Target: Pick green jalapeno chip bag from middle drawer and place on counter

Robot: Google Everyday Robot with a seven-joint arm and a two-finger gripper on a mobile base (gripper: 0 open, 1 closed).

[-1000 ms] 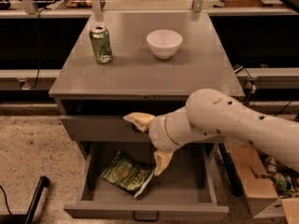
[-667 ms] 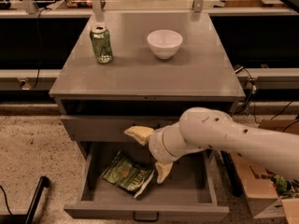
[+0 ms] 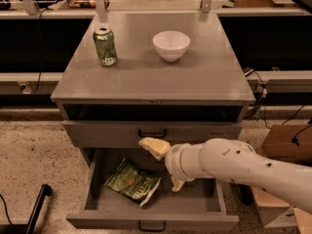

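Note:
The green jalapeno chip bag (image 3: 132, 182) lies flat in the left half of the open middle drawer (image 3: 152, 219), crinkled, with a pale corner at its lower right. My gripper (image 3: 164, 165) hangs over the drawer just right of the bag, a little above it. Its two cream fingers are spread apart, one (image 3: 154, 146) up by the closed drawer's front, the other (image 3: 177, 184) low in the drawer. Nothing is between them. The counter (image 3: 195, 82) is the grey cabinet top above.
A green drinks can (image 3: 105, 46) and a white bowl (image 3: 171, 45) stand at the back of the counter. The shallower drawer (image 3: 107, 132) above is closed. A cardboard box (image 3: 285, 145) and cables sit to the right on the speckled floor.
My arm has slid lower into the drawer opening, bringing the gripper closer to the chip bag. The bag, can and bowl have not moved.

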